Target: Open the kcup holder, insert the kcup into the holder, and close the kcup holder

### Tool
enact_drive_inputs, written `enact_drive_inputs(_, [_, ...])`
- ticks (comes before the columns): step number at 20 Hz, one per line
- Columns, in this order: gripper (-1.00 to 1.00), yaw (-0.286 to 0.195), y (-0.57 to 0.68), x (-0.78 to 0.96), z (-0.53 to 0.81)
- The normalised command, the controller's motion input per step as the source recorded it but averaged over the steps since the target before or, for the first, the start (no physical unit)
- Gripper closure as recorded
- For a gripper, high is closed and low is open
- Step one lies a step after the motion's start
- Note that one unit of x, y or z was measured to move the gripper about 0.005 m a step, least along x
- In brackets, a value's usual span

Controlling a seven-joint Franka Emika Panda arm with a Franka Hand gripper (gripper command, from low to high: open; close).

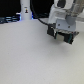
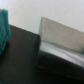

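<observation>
While both views are badly blurred, the risks from here can be judged in outline. The gripper [image 1: 61, 34] hangs low over the white table [image 1: 30, 55] toward the exterior view's right, with a dark mass right at its tip. That mass is its own fingers. I cannot tell how far apart the jaws stand, or whether they have hold of anything.

In the wrist view the gripper's own finger [image 2: 22, 60] seems to be the broad black surface filling most of the picture, with a pale grey panel [image 2: 57, 35] standing up from it. A teal shape [image 2: 4, 30] sits at the picture's edge. It is part of the gripper, so the cup's place is uncertain.

3 things could go wrong, as I judge it:
1. The tip is so low that a slightly misjudged descent could press the fingers into the table
2. A pull on the kcup holder could drag it along rather than open it
3. With the cup's place uncertain, a sideways sweep could knock it over

The white robot arm base [image 1: 25, 10] stands well apart at the back and looks safe
</observation>
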Motion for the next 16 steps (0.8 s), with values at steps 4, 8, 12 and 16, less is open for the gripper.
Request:
enact_drive_inputs(4, [-1.00,0.042,0.65,-0.61,0.02])
enact_drive_inputs(8, [-1.00,0.026,0.67,-0.68,0.01])
enact_drive_inputs(12, [-1.00,0.014,0.60,-0.87,-0.06])
enact_drive_inputs(16, [-1.00,0.005,0.58,-0.93,-0.15])
